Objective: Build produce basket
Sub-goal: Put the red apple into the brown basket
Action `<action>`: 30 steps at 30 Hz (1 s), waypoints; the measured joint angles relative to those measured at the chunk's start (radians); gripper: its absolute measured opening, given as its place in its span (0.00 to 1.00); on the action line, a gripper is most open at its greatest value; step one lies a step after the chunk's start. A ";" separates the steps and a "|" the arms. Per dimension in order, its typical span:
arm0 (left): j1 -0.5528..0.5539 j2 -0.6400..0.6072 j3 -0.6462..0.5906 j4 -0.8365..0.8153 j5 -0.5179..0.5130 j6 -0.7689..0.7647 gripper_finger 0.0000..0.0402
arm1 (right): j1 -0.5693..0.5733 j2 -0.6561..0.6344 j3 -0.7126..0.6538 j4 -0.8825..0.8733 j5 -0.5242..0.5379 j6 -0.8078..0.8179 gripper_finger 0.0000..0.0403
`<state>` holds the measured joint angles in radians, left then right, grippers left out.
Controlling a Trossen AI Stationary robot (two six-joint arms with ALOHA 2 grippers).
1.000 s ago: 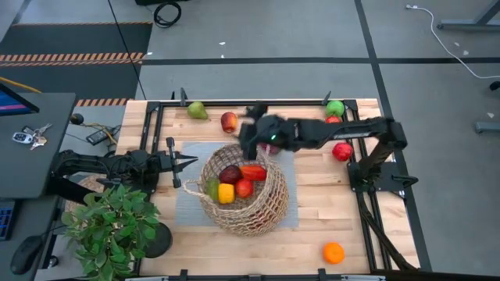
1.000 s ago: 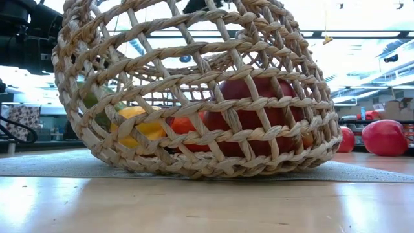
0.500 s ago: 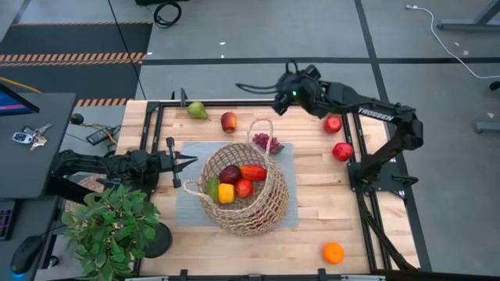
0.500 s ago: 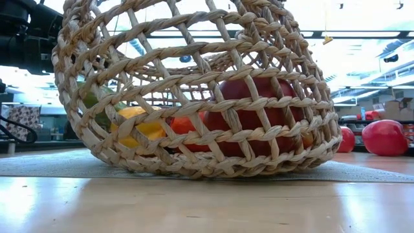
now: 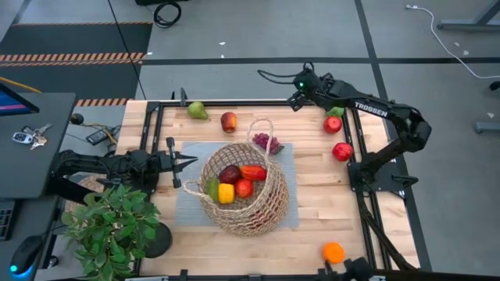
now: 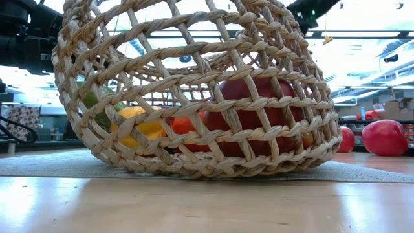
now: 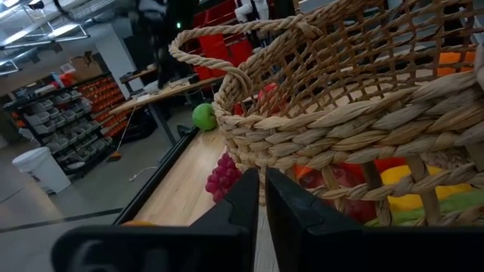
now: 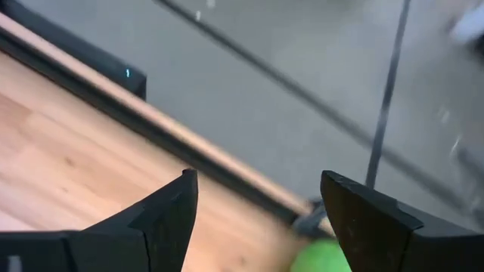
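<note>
Your basket [image 5: 244,191] sat in the middle of the table [image 5: 320,199] on a gray mat [image 5: 187,204], standing upright. Inside it you could see a dark red piece [image 5: 230,174], a red pepper [image 5: 253,172], a yellow pepper [image 5: 226,193], a small red fruit [image 5: 244,187] and something green [image 5: 212,188]. The purple grapes [image 5: 266,143] lay on the mat just beside the basket's far handle. A red apple [image 5: 228,122] and a green pear [image 5: 197,111] lay near the far edge. 2 more red fruits [image 5: 341,151] lay by the right rail, well apart from the basket. An orange [image 5: 333,253] sat alone at the near right corner.

Your right gripper [image 8: 257,219] hung over the far right corner with its 2 fingers spread apart and nothing between them. A green apple [image 8: 321,257] lay on the wood close below it.

Your left gripper [image 7: 261,198] waited low on the left, pinched tight and holding nothing, its tips pointed at the basket's rim. A potted plant [image 5: 109,228] stood at the near left corner.
</note>
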<state>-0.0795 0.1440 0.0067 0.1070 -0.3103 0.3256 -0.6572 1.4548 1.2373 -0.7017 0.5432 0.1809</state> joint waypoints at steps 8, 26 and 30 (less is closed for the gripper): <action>0.000 0.000 0.000 0.000 0.000 0.000 0.08 | -0.157 0.000 -0.105 -0.018 -0.133 0.077 0.71; 0.000 0.000 0.000 0.000 0.000 0.000 0.07 | -0.184 0.000 -0.291 -0.125 -0.198 0.120 0.85; 0.000 0.000 0.000 0.000 0.000 0.000 0.07 | -0.184 0.000 -0.297 -0.178 -0.191 0.181 0.86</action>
<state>-0.0795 0.1440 0.0066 0.1070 -0.3103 0.3256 -0.8410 1.4548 0.9403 -0.8793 0.3527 0.3620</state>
